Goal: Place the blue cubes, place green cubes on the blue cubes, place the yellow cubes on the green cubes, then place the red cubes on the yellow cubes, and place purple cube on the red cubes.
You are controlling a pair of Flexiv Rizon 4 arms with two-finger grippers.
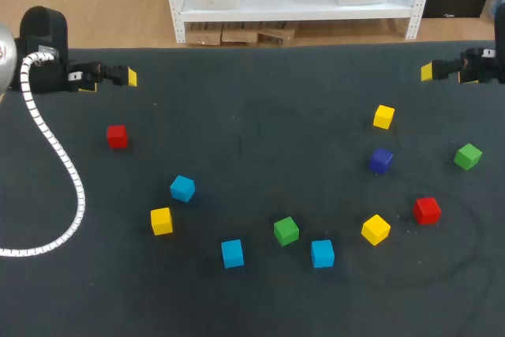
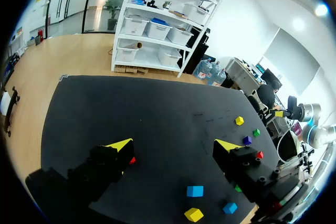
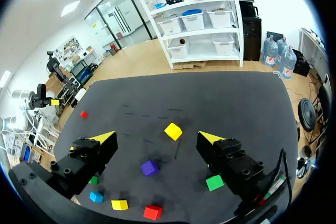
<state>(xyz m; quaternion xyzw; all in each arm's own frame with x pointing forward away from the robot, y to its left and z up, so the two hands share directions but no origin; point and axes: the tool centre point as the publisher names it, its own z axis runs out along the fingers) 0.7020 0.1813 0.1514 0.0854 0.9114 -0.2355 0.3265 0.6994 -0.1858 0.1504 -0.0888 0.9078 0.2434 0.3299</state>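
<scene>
Zero stacked so far; sits at step one, setting out the blue cubes (image 1: 232, 253), scattered loose across the near half of the table (image 1: 252, 116). Holds left gripper (image 2: 176, 148) and right gripper (image 3: 157, 137) wide open and empty, well back at the far corners. Probably calls for a long reach with the right down onto the nearest blue cube (image 1: 182, 189).

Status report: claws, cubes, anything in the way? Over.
Left claw open, empty; right claw same. Cubes all scattered singly on mat, none stacked. Nothing blocking them.
</scene>
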